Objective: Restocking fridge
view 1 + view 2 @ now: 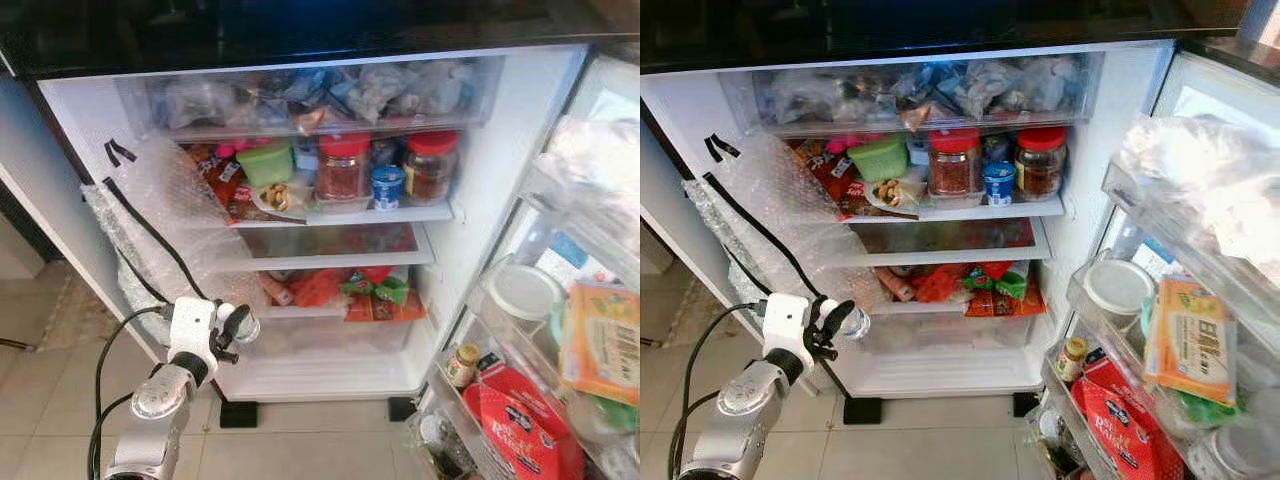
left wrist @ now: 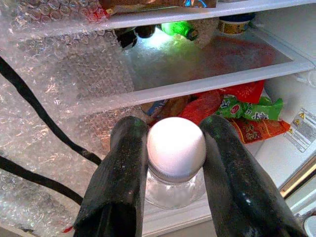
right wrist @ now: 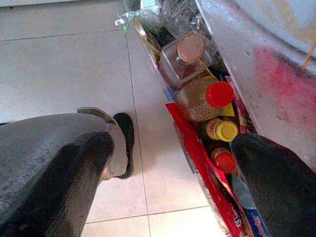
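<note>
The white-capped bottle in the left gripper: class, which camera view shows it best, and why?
The left wrist view: the bottle sits close up, clamped between the left gripper fingers. Both eye views show it small, before the fridge. The right wrist view faces the floor.

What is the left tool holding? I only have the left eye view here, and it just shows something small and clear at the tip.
Observer: A clear bottle with a white cap, clamped between the left tool's two black fingers, as seen in the left wrist view.
Operator: Where is it aimed?
Observer: At the fridge's interior: just past the cap lie red and green snack packets under a glass shelf.
Operator: And the right tool?
Observer: The right tool hangs open over the tiled floor, beside the door's bottom bin with a red-capped bottle in it.
</note>
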Tool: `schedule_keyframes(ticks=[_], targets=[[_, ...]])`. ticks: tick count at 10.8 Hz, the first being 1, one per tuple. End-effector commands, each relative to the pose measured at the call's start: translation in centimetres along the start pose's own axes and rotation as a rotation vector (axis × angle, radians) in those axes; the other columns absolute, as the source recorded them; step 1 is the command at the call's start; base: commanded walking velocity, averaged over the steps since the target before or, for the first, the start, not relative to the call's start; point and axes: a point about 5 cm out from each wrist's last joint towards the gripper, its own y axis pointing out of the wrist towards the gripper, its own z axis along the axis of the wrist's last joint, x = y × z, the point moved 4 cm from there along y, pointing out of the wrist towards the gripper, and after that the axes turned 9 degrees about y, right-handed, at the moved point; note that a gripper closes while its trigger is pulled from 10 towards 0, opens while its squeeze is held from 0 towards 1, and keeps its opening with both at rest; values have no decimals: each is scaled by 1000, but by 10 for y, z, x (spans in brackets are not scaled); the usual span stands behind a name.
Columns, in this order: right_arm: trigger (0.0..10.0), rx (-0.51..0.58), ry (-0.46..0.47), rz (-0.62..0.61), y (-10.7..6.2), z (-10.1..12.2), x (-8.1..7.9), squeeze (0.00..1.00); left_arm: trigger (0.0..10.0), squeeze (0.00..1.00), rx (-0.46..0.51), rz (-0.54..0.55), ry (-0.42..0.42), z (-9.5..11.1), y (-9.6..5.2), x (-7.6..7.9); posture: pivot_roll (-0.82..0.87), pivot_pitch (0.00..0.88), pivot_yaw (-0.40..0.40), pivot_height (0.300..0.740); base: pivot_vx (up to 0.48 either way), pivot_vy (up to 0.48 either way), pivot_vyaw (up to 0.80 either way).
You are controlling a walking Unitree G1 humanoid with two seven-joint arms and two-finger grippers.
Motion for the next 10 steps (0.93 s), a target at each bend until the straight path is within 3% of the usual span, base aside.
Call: schedule_keyframes(ticks=[1,10], targets=[[10000,-27,-3,50,-1,-9,-13,0,10000,0,16,11,10,6,0,-4,36,0,67,740,240,0,0],[10000,-40,-44,63,-2,-12,-12,0,10000,0,7,-2,19,3,-5,-2,41,0,64,740,271,0,0]])
